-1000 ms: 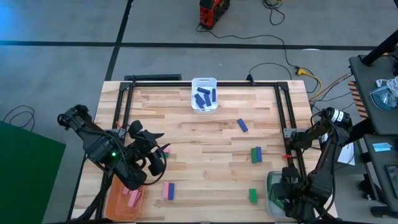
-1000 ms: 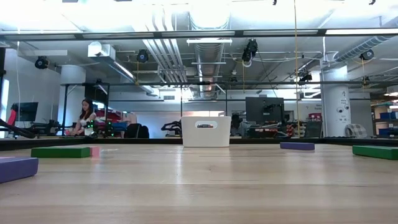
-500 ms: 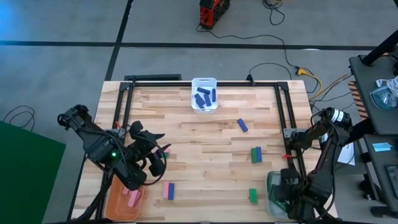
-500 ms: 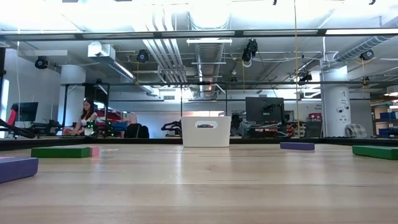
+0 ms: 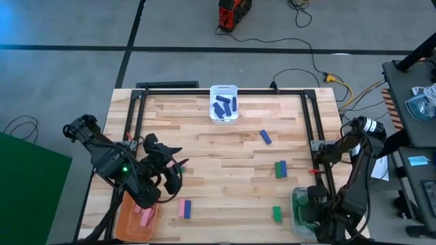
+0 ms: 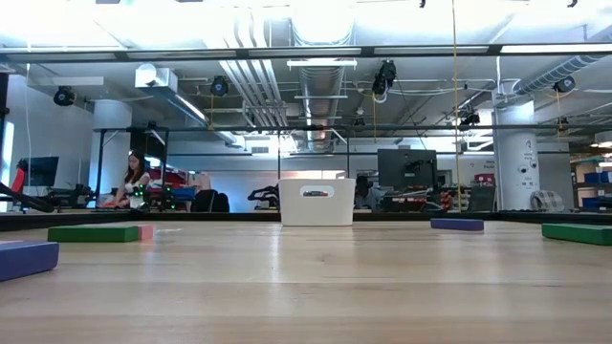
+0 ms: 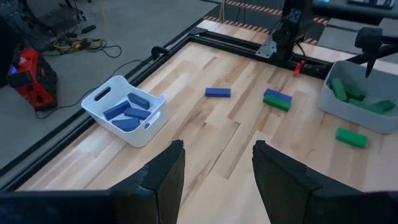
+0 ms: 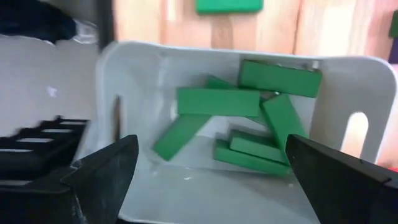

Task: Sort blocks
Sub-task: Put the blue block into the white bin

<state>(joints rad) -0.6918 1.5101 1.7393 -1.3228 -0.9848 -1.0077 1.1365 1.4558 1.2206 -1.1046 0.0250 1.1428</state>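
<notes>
Left gripper (image 7: 214, 180), fingers apart and empty, hovers over the table's (image 5: 225, 146) left front near the orange bin (image 5: 133, 221). Right gripper (image 8: 211, 180), also spread wide, hangs above the grey bin (image 8: 124, 93) of green blocks (image 8: 217, 102). Blue blocks (image 5: 223, 107) fill the white bin (image 5: 223, 90); others lie scattered.

A robotics lab or industrial workshop, open-plan. Overhead, exposed silver ducts (image 6: 316, 91) and pipes under a bright ceiling with strip lights. Farther back, monitors (image 6: 406, 167) on crowded benches, a person (image 6: 127, 180) seated at one of them, a thick white column (image 6: 517, 158). Bare grey concrete floor (image 5: 170, 24) marked with dark lines, loose cables (image 5: 327, 75) trailing across it, a red power tool case (image 5: 233, 13) set down beside the wooden counter (image 5: 225, 170) with its black metal frame (image 5: 136, 102).
</notes>
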